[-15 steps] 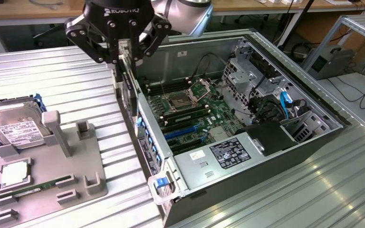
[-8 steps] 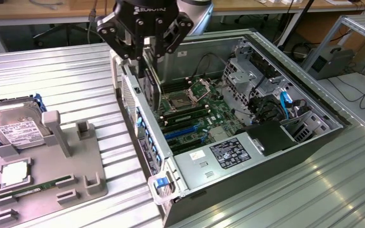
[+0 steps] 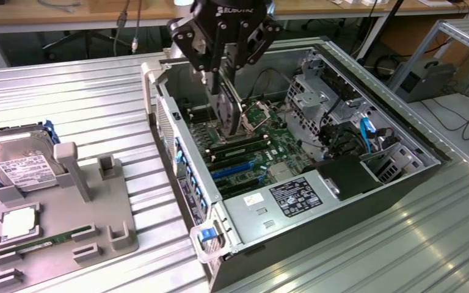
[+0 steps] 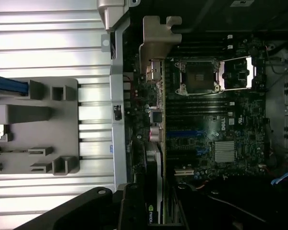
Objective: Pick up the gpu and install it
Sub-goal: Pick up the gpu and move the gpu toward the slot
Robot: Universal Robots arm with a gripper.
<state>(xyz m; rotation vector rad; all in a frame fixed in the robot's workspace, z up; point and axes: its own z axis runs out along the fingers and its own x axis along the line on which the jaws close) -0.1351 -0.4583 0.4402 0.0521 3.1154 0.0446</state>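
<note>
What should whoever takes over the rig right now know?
Gripper: shut on the gpu, which it holds on edge.
Gpu: inside the open computer case, over the motherboard.
Done: the pickup, since the card is off the table and in the grip.
Left: the install. The card does not look pressed into a slot yet.

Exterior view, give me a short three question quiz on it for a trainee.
1. True or false: the gripper holds the gpu over the open computer case.
2. Where does the hard drive sit? A) inside the case B) on the grey fixture at the exterior view's left C) in the gripper
3. Fill in: the memory stick on the fixture is ___ in colour.
Key: 1 true; 2 B; 3 green.
</note>
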